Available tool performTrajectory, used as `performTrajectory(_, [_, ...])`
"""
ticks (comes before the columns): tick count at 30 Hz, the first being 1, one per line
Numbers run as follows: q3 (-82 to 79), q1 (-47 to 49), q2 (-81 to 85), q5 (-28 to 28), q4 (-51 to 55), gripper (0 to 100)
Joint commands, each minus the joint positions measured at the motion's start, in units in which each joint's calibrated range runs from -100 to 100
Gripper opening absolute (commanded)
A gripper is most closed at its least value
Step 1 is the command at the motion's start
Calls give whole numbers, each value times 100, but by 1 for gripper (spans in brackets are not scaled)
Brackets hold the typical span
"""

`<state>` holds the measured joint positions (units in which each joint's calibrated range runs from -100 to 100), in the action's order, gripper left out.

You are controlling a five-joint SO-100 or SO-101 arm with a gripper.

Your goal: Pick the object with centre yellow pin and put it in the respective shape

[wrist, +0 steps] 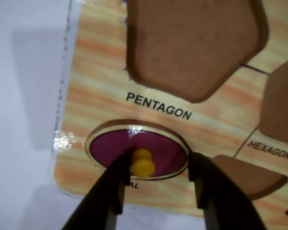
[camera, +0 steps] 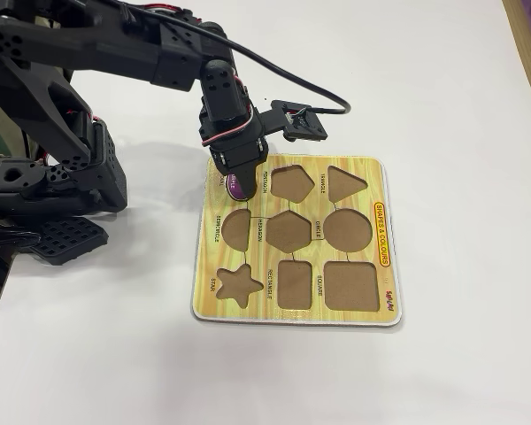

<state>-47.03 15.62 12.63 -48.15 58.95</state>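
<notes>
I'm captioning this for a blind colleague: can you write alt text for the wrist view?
A purple oval piece with a yellow knob sits in the oval cut-out of a yellow shape board, the open black claw straddling the knob. Above it lies the empty pentagon cut-out.

The arm [camera: 80, 106] is built of matte black blocky segments with boxy black servo housings. A thin black cable [camera: 274, 71] loops from its upper links to a small black camera module [camera: 299, 122]. The hand [wrist: 158, 184] has two tapering black fingers [wrist: 105, 196].

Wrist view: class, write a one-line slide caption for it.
The open hand straddles the purple oval piece and its yellow knob, seated in the oval cut-out below the pentagon cut-out.
</notes>
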Motion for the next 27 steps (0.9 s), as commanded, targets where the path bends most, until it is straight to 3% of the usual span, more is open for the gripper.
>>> performTrajectory(1, [171, 30, 277, -22, 25, 14])
performTrajectory(11, [-899, -39, 1951, -70, -53, 15])
performTrajectory(17, [-1241, 0, 2829, -817, -53, 14])
performTrajectory(27, [-2113, -58, 4545, -1288, -53, 14])
